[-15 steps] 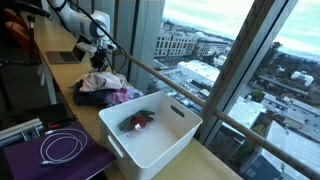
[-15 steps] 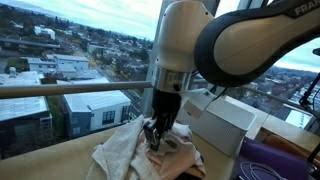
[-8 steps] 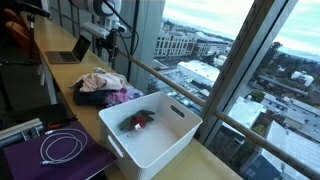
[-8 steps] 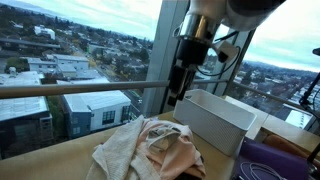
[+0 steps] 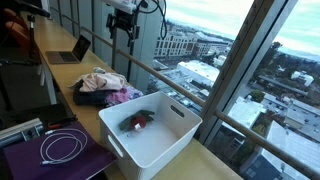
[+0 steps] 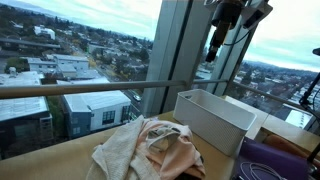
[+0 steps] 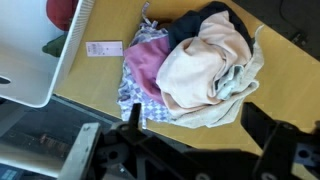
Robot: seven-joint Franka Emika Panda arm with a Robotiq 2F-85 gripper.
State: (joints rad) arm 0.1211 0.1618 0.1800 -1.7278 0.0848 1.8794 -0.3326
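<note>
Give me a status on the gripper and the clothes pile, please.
Gripper open, empty, high above table. Clothes pile heaped beside white bin. Nothing in the way.

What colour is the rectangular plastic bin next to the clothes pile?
White: the rectangular plastic bin shows best in an exterior view.

1x clothes pile (image 5: pixel 100 88); 1x bin (image 5: pixel 162 150); 1x laptop (image 5: pixel 72 52)

In an exterior view the camera is standing well back, looking along the desk (image 5: pixel 62 78) with the white bin (image 5: pixel 150 128) in front of the pile of clothes (image 5: pixel 100 86). In an exterior view set low and close, it is facing the window across the pile of clothes (image 6: pixel 150 150) — the white bin (image 6: pixel 215 118) just beyond. The wrist view is looking straight down on the pile of clothes (image 7: pixel 200 65) from high above — all three are sharing it.
</note>
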